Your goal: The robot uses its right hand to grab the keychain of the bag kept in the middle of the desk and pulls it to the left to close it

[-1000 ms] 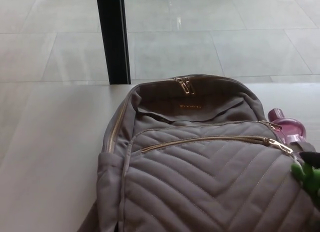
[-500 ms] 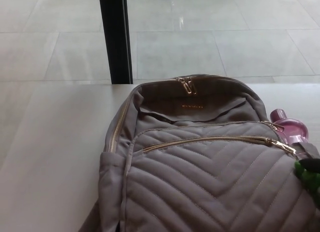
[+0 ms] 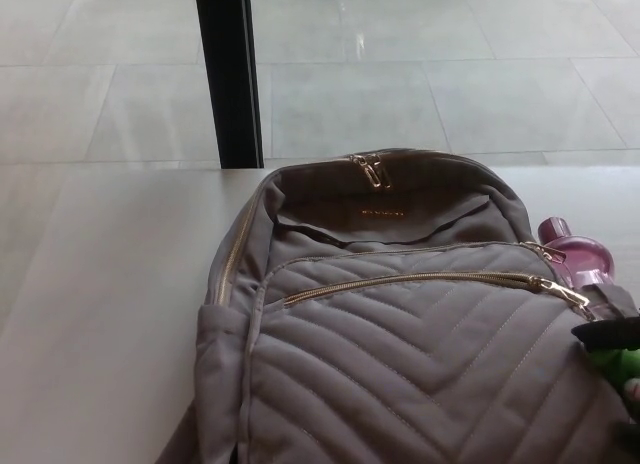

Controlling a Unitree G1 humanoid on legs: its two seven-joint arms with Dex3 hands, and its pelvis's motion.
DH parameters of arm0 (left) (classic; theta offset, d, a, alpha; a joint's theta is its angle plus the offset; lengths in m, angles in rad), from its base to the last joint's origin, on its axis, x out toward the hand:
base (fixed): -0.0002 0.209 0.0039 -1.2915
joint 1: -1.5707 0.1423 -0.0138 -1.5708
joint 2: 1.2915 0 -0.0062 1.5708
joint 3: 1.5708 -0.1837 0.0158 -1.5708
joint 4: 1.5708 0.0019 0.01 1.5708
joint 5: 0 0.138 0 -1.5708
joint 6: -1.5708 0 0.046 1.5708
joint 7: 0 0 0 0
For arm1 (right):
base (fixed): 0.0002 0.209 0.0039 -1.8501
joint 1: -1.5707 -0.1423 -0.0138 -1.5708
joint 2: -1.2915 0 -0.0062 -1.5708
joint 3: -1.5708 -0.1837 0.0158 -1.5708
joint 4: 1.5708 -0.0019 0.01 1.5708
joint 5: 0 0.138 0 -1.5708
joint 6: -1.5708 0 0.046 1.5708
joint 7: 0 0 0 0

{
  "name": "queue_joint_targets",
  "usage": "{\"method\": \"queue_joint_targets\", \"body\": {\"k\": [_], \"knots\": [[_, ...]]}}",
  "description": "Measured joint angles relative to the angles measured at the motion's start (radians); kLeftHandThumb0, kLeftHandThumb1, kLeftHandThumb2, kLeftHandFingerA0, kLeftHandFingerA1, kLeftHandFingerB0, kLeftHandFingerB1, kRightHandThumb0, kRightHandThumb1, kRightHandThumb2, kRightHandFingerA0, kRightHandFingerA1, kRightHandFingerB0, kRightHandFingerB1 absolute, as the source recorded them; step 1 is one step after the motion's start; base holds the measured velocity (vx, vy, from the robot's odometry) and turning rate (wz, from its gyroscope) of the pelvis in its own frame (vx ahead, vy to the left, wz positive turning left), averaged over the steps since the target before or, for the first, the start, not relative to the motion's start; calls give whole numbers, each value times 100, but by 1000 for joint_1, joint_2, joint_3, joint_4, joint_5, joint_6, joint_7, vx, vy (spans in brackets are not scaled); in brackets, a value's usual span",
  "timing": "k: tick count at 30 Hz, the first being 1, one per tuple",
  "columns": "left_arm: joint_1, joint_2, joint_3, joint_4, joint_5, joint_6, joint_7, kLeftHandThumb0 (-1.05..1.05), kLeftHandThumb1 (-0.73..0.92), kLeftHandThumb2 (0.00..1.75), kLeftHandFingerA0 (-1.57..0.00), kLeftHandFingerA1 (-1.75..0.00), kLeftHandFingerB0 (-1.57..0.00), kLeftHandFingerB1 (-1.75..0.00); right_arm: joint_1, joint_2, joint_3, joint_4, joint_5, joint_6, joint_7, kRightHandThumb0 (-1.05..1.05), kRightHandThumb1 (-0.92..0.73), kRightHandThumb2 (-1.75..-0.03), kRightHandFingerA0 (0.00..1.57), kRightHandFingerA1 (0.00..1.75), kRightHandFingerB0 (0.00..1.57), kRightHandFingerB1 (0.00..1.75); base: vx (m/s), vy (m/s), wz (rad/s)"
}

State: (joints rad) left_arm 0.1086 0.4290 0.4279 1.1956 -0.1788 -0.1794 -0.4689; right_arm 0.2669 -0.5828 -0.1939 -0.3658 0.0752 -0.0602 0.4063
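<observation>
A grey-brown quilted backpack [image 3: 400, 354] lies flat on the white desk [image 3: 110, 314], its top toward the far edge. A gold front-pocket zipper [image 3: 400, 281] runs across it, with the slider and pull at its right end [image 3: 566, 293]. Just below and right of the pull, a green keychain [image 3: 616, 363] shows at the picture's right edge. A black part of my right hand [image 3: 606, 331] lies right on top of it, mostly cut off by the frame. My left hand is out of the picture.
A pink bottle [image 3: 580, 253] stands against the bag's right side. Two more gold pulls sit at the bag's top [image 3: 372, 170]. A black post [image 3: 228, 74] rises behind the desk's far edge, with tiled floor beyond.
The black part of my right hand has come in further from the right edge and now lies across the top of the green keychain. The bag has not moved.
</observation>
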Motion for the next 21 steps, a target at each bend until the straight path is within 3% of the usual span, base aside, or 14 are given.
{"method": "queue_joint_targets", "body": {"k": [1, 2, 3, 4, 5, 7, 8, 14, 15, 16, 17, 21], "knots": [[3, 0, -2, -1, 0, -3, 0, -84, 92, 79, -58, -53, -46, -43, -5, 3, 4, 11, 0, -6, 0, -40, -65, -59, 62, 69, 40, 38, 0, 0, 0], [4, 0, -3, -1, 0, -4, 0, -84, 92, 79, -58, -53, -46, -43, -9, 8, 6, 20, 0, -10, -1, -39, -64, -59, 63, 69, 40, 38, 0, 0, 0], [6, -1, -3, 0, 0, -5, 0, -84, 92, 78, -60, -53, -48, -43, -14, 15, 8, 30, 1, -16, -2, -47, -52, -85, 60, 73, 34, 50, 0, 0, 0], [8, -1, -3, 1, 0, -6, 0, -84, 92, 78, -60, -53, -48, -43, -17, 22, 8, 36, 1, -19, -4, -47, -52, -85, 60, 73, 34, 50, 0, 0, 0], [8, -2, -2, 2, -1, -6, 1, -84, 92, 78, -60, -53, -48, -43, -21, 30, 8, 41, 2, -21, -6, -41, -64, -60, 63, 69, 40, 36, 0, 0, 0], [9, -4, -2, 4, -1, -7, 2, -83, 92, 79, -60, -53, -48, -43, -23, 39, 7, 44, 3, -21, -11, -41, -65, -59, 61, 69, 41, 35, 0, 0, 0], [11, -5, -2, 4, -1, -8, 2, -84, 92, 78, -60, -54, -48, -44, -23, 47, 4, 44, 3, -20, -15, -48, -53, -86, 58, 73, 33, 49, 0, 0, 0], [16, -8, -2, 0, -3, -13, 2, -83, 92, 79, -61, -55, -49, -44, -14, 95, -14, 44, -2, -13, -48, -51, -51, -86, 46, 76, 35, 49, 0, 0, 0], [16, -8, -2, 0, -4, -14, 2, -83, 92, 79, -61, -55, -50, -45, -13, 102, -17, 44, -2, -12, -53, -45, -62, -59, 43, 75, 44, 34, 0, 0, 0], [17, -8, -2, 0, -4, -14, 2, -82, 92, 79, -60, -55, -49, -45, -10, 112, -21, 43, 0, -7, -58, -50, -50, -84, 41, 71, 36, 49, 0, 0, 0], [18, -8, -2, 0, -3, -14, 2, -82, 92, 79, -61, -56, -51, -45, -8, 120, -25, 40, 2, -1, -62, -45, -61, -58, 36, 73, 43, 34, 0, 0, 0], [23, -9, -3, -1, -3, -14, 6, -81, 92, 80, -61, -56, -50, -45, -5, 150, -40, 31, 12, 24, -71, -49, -62, -58, 32, 77, 43, 35, 0, 0, 0]]}}
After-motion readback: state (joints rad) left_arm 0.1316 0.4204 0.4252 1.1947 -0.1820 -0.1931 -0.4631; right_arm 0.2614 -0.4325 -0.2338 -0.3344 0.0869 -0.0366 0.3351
